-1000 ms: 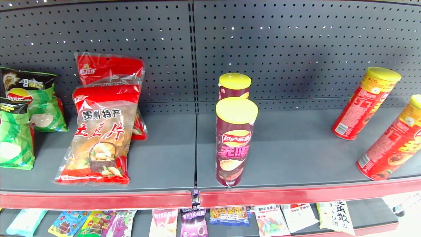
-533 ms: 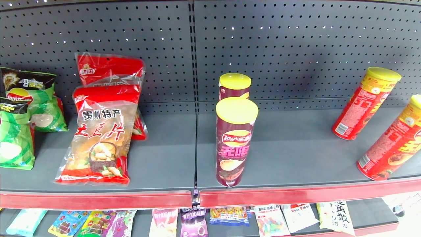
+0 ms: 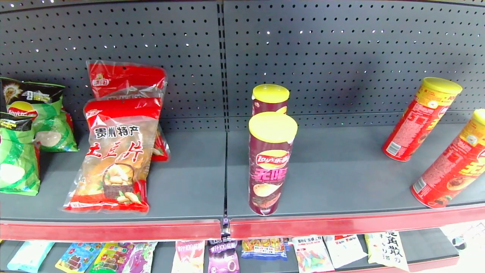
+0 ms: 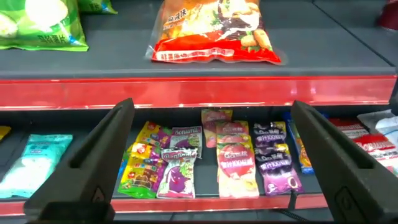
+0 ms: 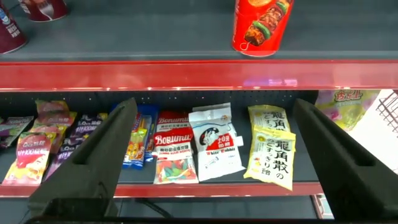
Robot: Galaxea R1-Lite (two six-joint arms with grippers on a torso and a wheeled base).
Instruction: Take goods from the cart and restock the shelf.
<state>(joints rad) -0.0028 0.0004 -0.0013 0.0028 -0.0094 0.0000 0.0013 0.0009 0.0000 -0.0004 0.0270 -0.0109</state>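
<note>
- The left gripper [image 4: 211, 174] held its two dark, wedge-shaped fingers [image 4: 87, 171] spread wide with nothing between them. It faced the glossy red front rail [image 4: 199, 92] of the shelf [image 3: 333, 178].
- The right gripper [image 5: 214, 165] was likewise opened wide and empty, in front of the same rail farther along.
- Small flat packets [image 4: 236, 168] in shiny printed plastic lay in rows on the lower shelf [image 3: 428, 244], beyond both grippers.
- The shelf was flat, matte grey metal, backed by a grey panel [image 3: 341, 57] punched with rows of small holes.
- Near the shelf's middle seam stood two purple tubes [image 3: 269, 163], each capped with a round yellow lid, one directly behind the other.
- Toward the right stood two red tubes [image 3: 420, 119], also cylinders with yellow lids, well apart from the purple pair.
- Toward the left sat two crinkly clear-and-red bags [image 3: 113, 159], one behind the other, and beside them puffy green bags [image 3: 19, 159].
</note>
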